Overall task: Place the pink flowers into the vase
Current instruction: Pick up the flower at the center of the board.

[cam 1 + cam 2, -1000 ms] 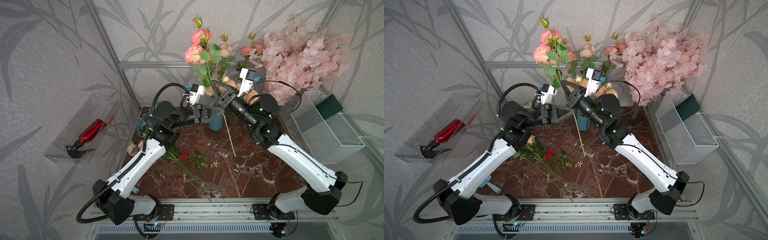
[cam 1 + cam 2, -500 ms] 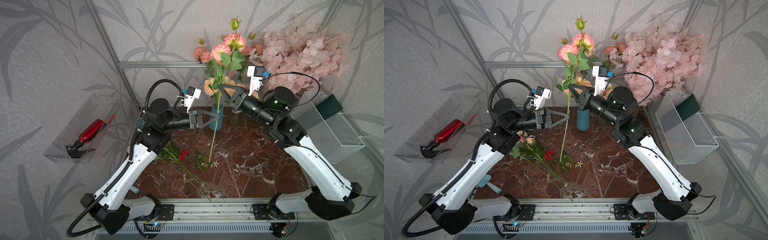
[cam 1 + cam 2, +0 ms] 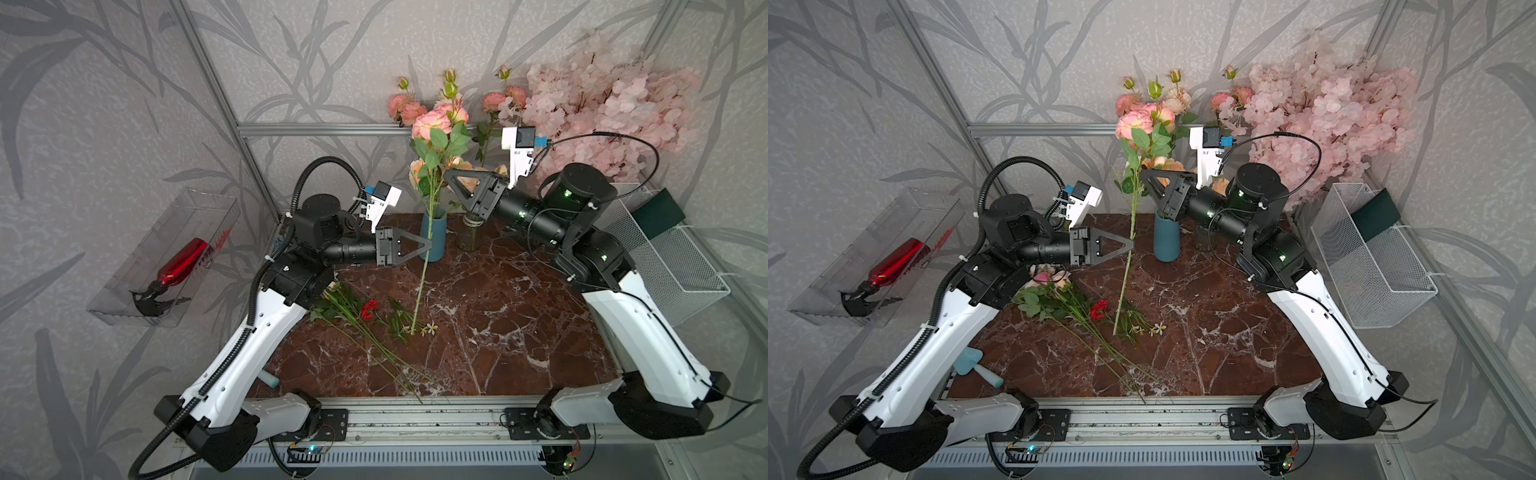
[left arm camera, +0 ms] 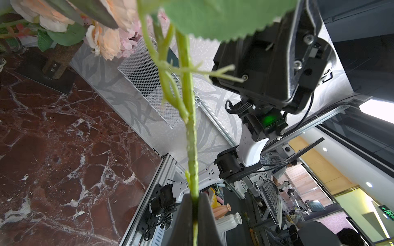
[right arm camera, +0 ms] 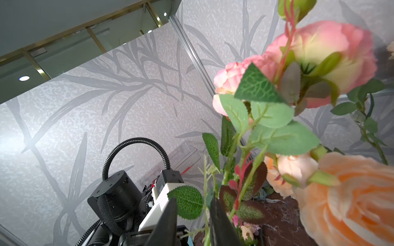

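The left gripper (image 3: 429, 245) is pinching the thin green stem of one spray of the pink flowers (image 3: 434, 124), its jaws closed tight on it. In the left wrist view both fingers (image 4: 183, 219) are pressing the stem between them. The spray is standing nearly upright in both top views. Ruffled pink heads fading to peach and a green bud are sitting at the top, and toothed green leaves are spreading below them. The long bare stem is running down past the gripper toward the desk (image 3: 498, 311), ending among loose stems; whether it is touching the desk I cannot tell. The stem is passing outside the blue vase (image 3: 439, 241), just beside it.

The right gripper (image 3: 446, 174) is hovering higher up by the leaves with its jaws parted a little. In the right wrist view a gap is showing between its fingers (image 5: 168, 219), and the main stem is running beside them, unclamped.

Another pink spray (image 3: 1050, 277) is lying on the desk under the left arm, near a red carnation (image 3: 1098, 309). A pale-pink blossom tree (image 3: 602, 104) and a wire basket (image 3: 673, 270) are standing beyond the right arm.
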Action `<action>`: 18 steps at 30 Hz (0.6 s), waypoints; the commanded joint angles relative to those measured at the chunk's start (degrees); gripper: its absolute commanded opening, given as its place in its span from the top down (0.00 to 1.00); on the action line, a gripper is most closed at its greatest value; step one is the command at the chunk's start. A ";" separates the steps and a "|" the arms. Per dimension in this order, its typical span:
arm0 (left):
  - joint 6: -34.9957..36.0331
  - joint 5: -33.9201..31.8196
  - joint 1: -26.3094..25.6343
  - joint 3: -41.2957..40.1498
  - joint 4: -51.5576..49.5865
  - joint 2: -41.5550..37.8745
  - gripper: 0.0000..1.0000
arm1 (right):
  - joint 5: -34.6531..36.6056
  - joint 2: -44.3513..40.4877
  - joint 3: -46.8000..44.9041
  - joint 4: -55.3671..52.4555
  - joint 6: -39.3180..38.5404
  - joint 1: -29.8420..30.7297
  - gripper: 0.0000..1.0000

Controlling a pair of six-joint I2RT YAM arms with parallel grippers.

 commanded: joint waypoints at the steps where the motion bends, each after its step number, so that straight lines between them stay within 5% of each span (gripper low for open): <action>1: 5.50 1.26 0.09 3.08 -3.98 -1.91 1.00 | -2.28 1.01 3.30 -5.99 0.20 -0.29 0.68; 7: 5.25 1.46 0.09 2.80 -3.40 -2.30 1.00 | -3.45 2.30 6.15 -12.15 0.80 -0.25 0.65; 18: 2.64 2.10 0.14 1.16 0.29 -2.29 1.00 | -8.52 4.65 4.53 -7.66 5.59 -0.25 0.65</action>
